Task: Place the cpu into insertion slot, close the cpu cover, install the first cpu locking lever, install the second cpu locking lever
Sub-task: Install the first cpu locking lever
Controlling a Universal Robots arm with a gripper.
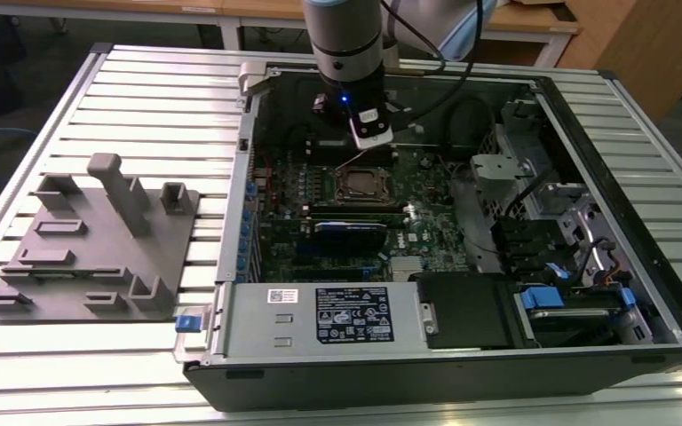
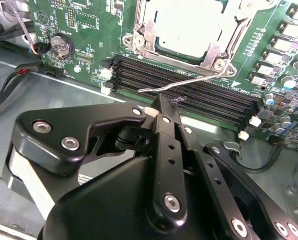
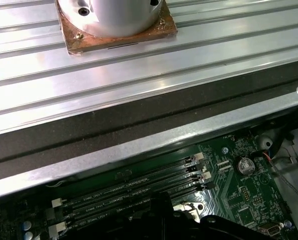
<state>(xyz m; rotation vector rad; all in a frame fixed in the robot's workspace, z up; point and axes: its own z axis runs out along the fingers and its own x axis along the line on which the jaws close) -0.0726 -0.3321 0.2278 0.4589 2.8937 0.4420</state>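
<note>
A slatted metal worktop [image 1: 139,98] is seen carrying an open computer case [image 1: 317,377], with a grey fixture [image 1: 92,240] set at 9 o'clock of the case in the exterior view. Inside the case, the insertion slot [image 1: 359,186] is set near the middle of the green board [image 2: 96,37], and the hand [image 2: 162,102] is held low at 12 o'clock of the slot.

In the second wrist view the cpu cover [image 2: 216,51] is seen folded down over the slot, with the silver top of the cpu [image 2: 189,25] framed in its window. The first two steps are therefore judged done.

A thin wire locking lever [image 2: 189,83] is seen standing free above the memory slots [image 2: 199,97], unlatched, so the lever steps are judged outstanding. The second lever cannot be made out.

The fingers [image 2: 165,140] are pressed together with nothing gripped, their tip just beside that lever. Whether it is touched cannot be told.
</note>
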